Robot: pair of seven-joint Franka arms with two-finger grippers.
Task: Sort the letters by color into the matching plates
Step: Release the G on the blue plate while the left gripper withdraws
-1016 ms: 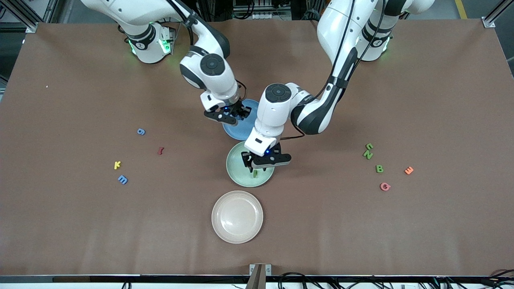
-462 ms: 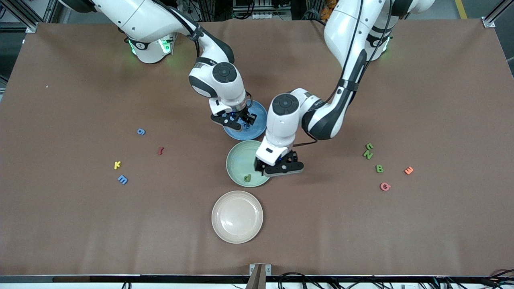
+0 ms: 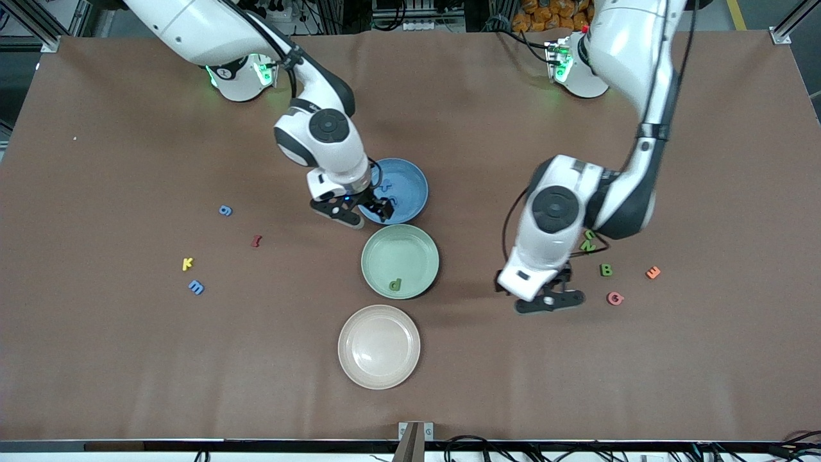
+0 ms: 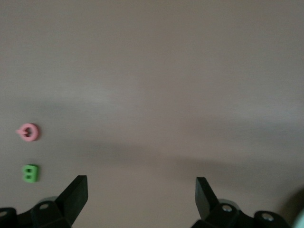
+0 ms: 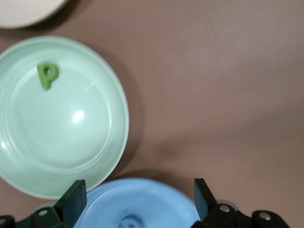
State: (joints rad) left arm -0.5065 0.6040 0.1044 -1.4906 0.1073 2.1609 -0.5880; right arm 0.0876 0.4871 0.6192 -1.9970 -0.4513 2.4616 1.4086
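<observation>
Since a second ago the left gripper has left the pale green plate and swung toward the left arm's end of the table; it now hangs over bare surface, jaws spread and empty, near the pink letter and the green B. The green letter d it carried lies flat in the pale green plate, against the rim nearest the front camera, its stem running roughly toward the robots.

The right gripper has shifted to the blue plate at the rim toward the right arm's end, fingers released, holding nothing. Two blue letters rest in that plate.

The cream-beige plate sits nearest the front camera. A blue 9, a dark red letter, a yellow K and a blue letter m remain toward the right arm's end; an orange letter lies beside the green B.
</observation>
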